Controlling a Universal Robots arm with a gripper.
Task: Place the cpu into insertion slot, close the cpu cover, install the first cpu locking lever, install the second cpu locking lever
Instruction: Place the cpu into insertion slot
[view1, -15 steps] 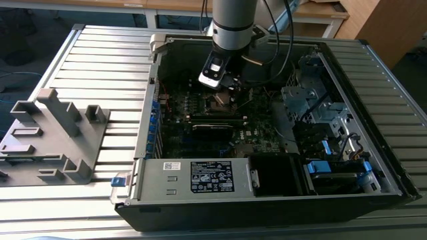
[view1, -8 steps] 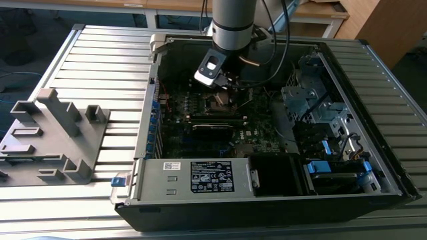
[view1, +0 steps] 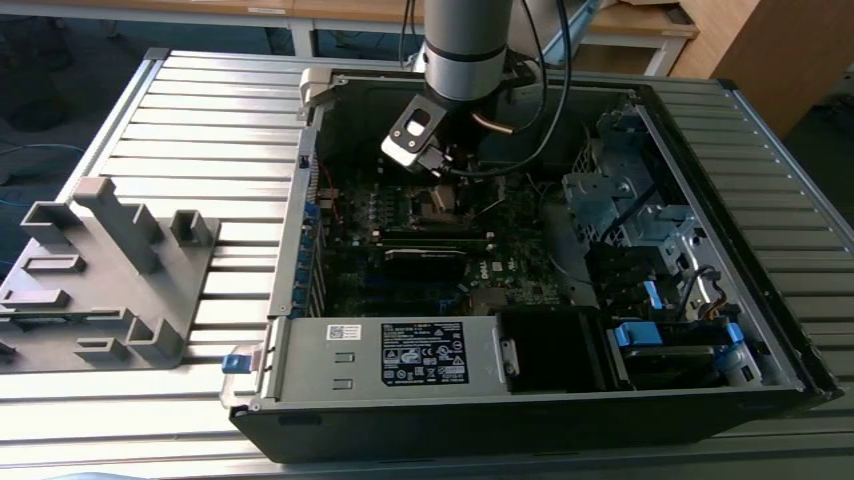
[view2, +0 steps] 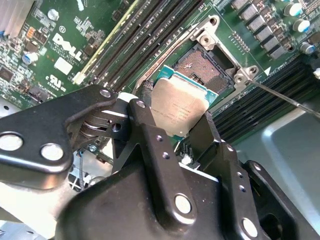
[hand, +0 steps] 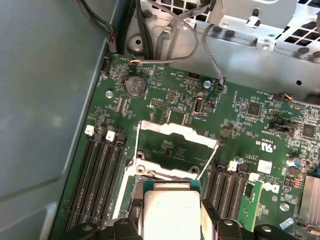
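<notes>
— Starting closest in: what of the gripper (view2: 177, 122)?

— Pinching the cpu (view2: 181, 102) by two opposite edges, with black fingers (view2: 150, 135) pressed on either side and the metal top turned toward the camera in both wrist views.

— And lying where?

— Held above the motherboard (view2: 100, 15), overlapping the near edge of the insertion slot (view2: 202, 70). Cannot tell whether touching the rim or hanging just clear.

— So which way to the slot from the chip?

— Just beyond and below, slightly off centre. Judged not yet seated, with most of the dark contact field uncovered. Roughly square with the slot's rim, going by the first wrist view.

— Flanked by what?

— Rows of long black memory slots (view2: 135, 40) along both sides of the socket.

— Farther on?

— Past the slot's far edge, the cpu cover (hand: 172, 131), standing open on its hinge, with green board visible through the cut-out middle. Beside it, thin locking levers (hand: 207, 161), raised and not hooked down.

— Farthest out?

— In the exterior view, hanging inside the open computer case (view1: 534, 430), over the half of the board farther from that camera.
</notes>
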